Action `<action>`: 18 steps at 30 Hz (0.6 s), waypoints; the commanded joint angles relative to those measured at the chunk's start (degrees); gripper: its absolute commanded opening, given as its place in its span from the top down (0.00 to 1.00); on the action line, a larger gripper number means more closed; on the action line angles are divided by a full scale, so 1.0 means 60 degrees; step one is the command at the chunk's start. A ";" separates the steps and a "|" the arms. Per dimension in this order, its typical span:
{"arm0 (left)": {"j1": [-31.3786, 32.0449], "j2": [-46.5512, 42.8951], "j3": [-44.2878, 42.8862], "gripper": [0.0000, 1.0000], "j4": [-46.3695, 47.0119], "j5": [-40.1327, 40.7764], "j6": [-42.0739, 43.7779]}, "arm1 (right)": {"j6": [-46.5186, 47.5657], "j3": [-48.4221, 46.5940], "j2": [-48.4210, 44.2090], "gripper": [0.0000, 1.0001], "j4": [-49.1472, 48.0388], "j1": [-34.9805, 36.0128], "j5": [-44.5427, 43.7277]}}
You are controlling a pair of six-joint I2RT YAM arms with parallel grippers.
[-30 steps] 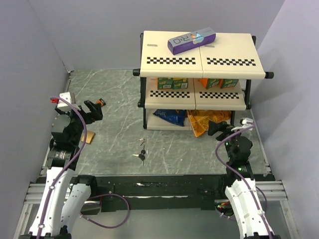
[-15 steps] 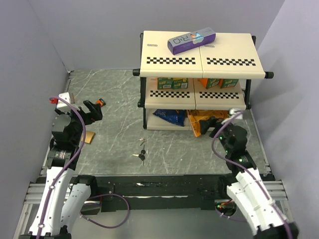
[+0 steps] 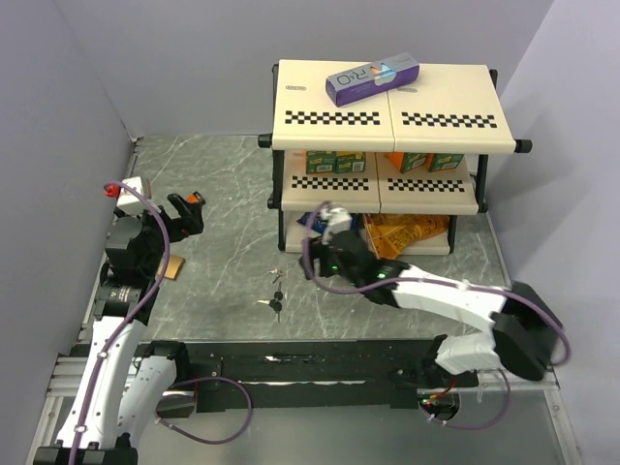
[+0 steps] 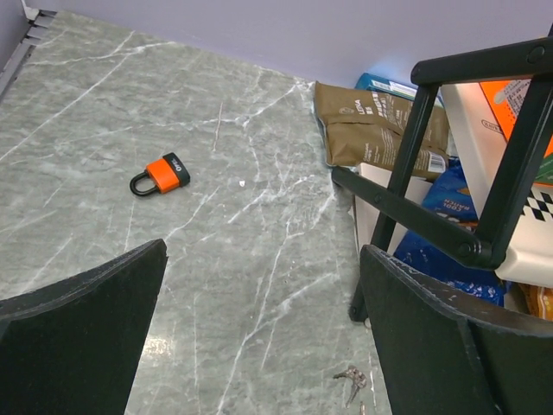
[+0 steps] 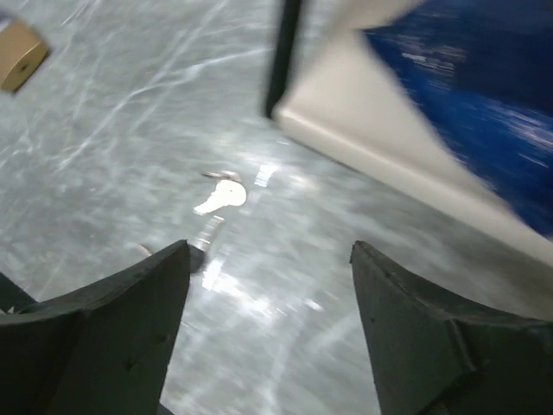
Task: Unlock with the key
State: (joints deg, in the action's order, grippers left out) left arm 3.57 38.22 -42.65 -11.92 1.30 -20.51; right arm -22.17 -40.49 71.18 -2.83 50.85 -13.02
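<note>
Several small keys (image 3: 275, 302) lie on the table in front of the shelf. In the right wrist view a silver key (image 5: 221, 195) lies just ahead of my left fingertip, with a dark-headed one beside that finger. My right gripper (image 3: 312, 254) (image 5: 269, 251) is open and empty, low over the table just right of the keys. The orange-and-black padlock (image 3: 197, 199) (image 4: 160, 175) lies on the table at the left. My left gripper (image 3: 184, 214) (image 4: 263, 251) hovers open and empty just short of it. A key bunch (image 4: 350, 376) shows at the bottom of the left wrist view.
A three-tier shelf (image 3: 387, 121) stands at the back with a purple box (image 3: 372, 77) on top and snack bags (image 3: 334, 228) underneath. Its black leg (image 4: 402, 181) is close to my left gripper's right finger. A tan block (image 3: 172, 266) (image 5: 19, 54) lies at the left.
My right arm has swung from the right side of the table leftward across the shelf front, ending near the keys. The left arm has shifted only slightly. Both grippers stayed open.
</note>
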 commanded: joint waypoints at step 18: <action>0.0005 0.0266 -0.0054 0.01 0.0302 -0.0905 -0.0038 | 0.1586 -0.3579 0.5348 0.43 -0.0539 0.1164 0.0514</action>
State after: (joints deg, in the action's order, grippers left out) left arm 3.57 39.51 -42.65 -11.88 -2.15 -20.51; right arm -14.17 -59.42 101.54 -5.52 57.21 -9.52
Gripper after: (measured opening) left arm 0.995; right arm 0.581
